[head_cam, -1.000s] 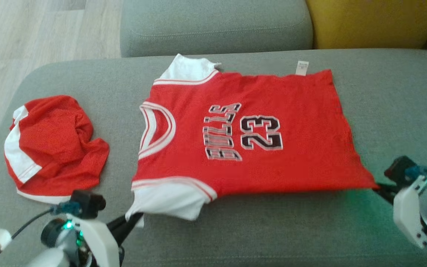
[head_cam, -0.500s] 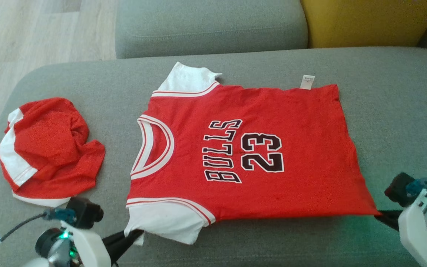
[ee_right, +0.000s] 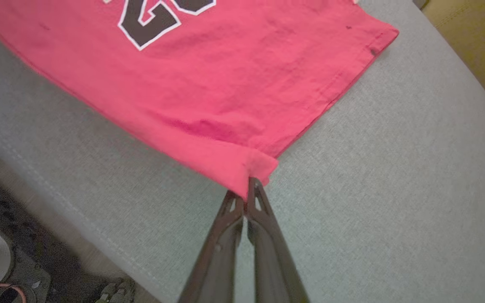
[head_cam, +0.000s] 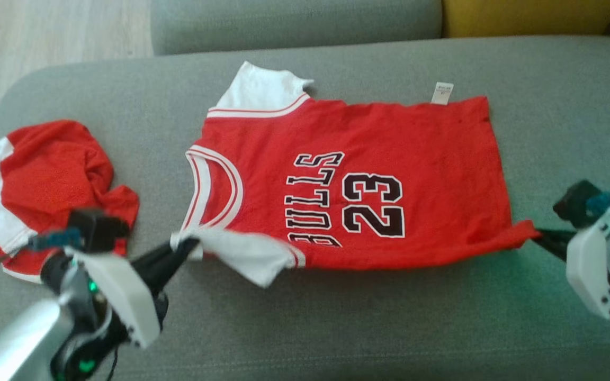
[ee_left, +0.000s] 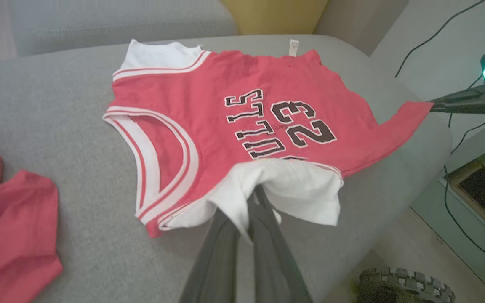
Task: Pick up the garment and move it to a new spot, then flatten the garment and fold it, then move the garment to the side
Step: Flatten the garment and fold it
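My left gripper, reaching in from the near left, clamps the white near sleeve of the red jersey; my right gripper, level at the near right, pinches its near hem corner. A second ago that sleeve lay flat on the grey sofa seat; now it is lifted and drawn over the near edge, covering the foot of the lettering. The jersey lies mid-seat, a crumpled red garment to its left. My left wrist view takes in a tyre on the floor; far behind sits a yellow cushion
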`<state>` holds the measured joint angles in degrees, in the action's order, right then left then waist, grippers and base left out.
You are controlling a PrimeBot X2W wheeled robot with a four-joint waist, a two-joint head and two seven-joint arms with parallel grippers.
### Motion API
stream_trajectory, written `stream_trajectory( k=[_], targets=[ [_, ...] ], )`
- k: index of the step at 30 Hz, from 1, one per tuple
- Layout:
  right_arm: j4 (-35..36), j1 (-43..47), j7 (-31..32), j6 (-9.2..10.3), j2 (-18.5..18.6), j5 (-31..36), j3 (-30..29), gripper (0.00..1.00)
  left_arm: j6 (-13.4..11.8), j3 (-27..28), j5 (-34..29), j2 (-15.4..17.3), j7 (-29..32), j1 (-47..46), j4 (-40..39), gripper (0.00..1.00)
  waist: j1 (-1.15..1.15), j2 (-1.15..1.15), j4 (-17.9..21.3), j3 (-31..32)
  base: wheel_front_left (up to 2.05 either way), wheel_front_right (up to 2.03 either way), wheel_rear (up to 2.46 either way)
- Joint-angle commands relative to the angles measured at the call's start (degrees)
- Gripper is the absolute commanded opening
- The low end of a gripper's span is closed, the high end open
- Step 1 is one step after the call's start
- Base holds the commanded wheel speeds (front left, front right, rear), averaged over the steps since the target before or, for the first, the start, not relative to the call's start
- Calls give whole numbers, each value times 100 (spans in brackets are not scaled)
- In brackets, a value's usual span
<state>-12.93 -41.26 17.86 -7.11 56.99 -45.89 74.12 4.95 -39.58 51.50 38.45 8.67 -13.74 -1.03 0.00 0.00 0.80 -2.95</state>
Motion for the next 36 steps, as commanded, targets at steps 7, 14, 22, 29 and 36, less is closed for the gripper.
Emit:
stream_trajectory(
  k=[7,14,22,29,36],
  targets=[
    [-529,-453,-72,-37,-225,362,-85,0,1,317,-385,-128,-136,-1222,365,0,0,0,126,-463,0,0,0],
    [-1018,-754,-190,-37,-658,572,-79,0,12,250,-599,-416,-124,-1862,1103,0,0,0,267,-858,0,0,0],
    [-1500,-911,-454,-37,-1013,688,-78,0,3,164,-702,-673,-106,-2272,1935,0,0,0,279,-1119,0,0,0],
    [-2024,-1136,-932,-37,-1185,417,-150,100,-188,211,-852,-982,-475,-2577,2498,100,0,0,214,-1153,0,0,0],
    [-2852,-1145,-1697,-37,-1555,-30,-748,100,-536,546,-876,-1268,-1332,-2717,2763,100,0,0,139,-940,0,0,0]
  ],
)
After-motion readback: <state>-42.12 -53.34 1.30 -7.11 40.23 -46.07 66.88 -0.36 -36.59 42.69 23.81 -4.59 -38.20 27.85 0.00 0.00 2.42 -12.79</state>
